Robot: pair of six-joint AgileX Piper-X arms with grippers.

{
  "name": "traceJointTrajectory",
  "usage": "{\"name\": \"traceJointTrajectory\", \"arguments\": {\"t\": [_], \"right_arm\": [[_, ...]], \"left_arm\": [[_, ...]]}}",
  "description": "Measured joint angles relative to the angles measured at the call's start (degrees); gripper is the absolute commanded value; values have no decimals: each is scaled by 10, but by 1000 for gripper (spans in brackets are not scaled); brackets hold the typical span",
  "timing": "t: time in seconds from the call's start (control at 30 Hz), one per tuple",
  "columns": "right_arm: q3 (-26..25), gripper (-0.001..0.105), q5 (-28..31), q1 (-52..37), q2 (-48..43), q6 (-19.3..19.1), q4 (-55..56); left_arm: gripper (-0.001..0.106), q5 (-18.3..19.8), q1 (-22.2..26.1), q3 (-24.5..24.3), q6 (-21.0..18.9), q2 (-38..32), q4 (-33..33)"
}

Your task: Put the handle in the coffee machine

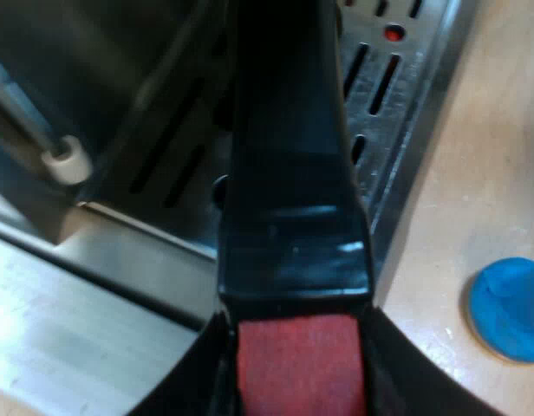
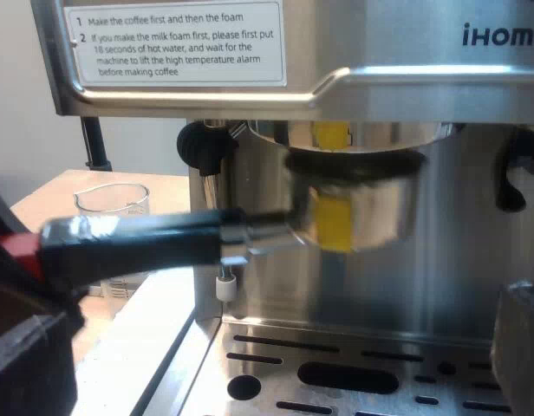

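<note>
On wood table (image 1: 484, 173) by drip tray (image 1: 407, 102) sits blue tamper (image 1: 510, 308); L jaws clamp handle (image 1: 289, 173), R jaws apart.

The left gripper (image 1: 298, 381) is closed on the red end of the handle (image 1: 289, 173). Its black fingers (image 1: 193, 381) press against either side of that end, and its wrist looks straight along the handle's length from above. The right gripper (image 2: 271, 355) is spread wide, its two fingers (image 2: 24, 360) standing far from each other with nothing between them. That wrist is level and faces forward. The handle passes across ahead of it, untouched by it.
</note>
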Motion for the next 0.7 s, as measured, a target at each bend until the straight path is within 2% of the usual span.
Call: {"name": "traceJointTrajectory", "arguments": {"t": [0.13,0.37,0.7], "right_arm": [[0,105,0,0,0,0,0],[0,105,0,0,0,0,0],[0,105,0,0,0,0,0]], "left_arm": [[0,28,17,0,0,0,-1],[0,26,-7,0,7,0,3],[0,24,-9,0,9,0,3]]}}
